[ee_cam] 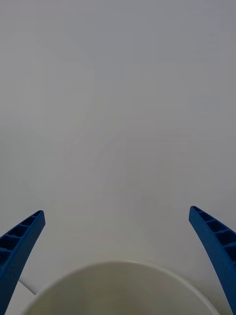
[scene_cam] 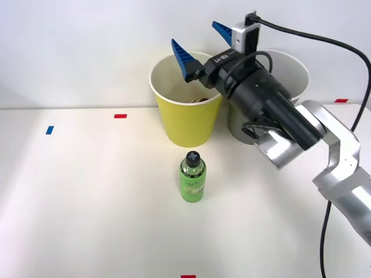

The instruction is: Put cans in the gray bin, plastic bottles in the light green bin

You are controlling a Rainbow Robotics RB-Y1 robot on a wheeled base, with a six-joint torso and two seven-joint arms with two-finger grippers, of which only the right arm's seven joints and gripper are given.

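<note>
A clear green plastic bottle [scene_cam: 192, 176] with a dark cap stands upright on the white table, just in front of the light green bin [scene_cam: 185, 124]. Something small and dark [scene_cam: 201, 99] lies inside that bin; I cannot tell what it is. My right gripper [scene_cam: 193, 32] hangs open and empty above the bin's mouth, its blue fingers pointing at the wall. In the right wrist view the gripper [ee_cam: 116, 210] is spread wide over a white round bin rim [ee_cam: 118, 266]. The gray bin [scene_cam: 298, 63] stands to the right, largely hidden behind my arm. The cans are out of view.
Small red tape marks [scene_cam: 120, 116] and a blue one [scene_cam: 49, 130] lie on the table. A white wall rises right behind the bins. A black cable [scene_cam: 324, 40] loops from the wrist to the right.
</note>
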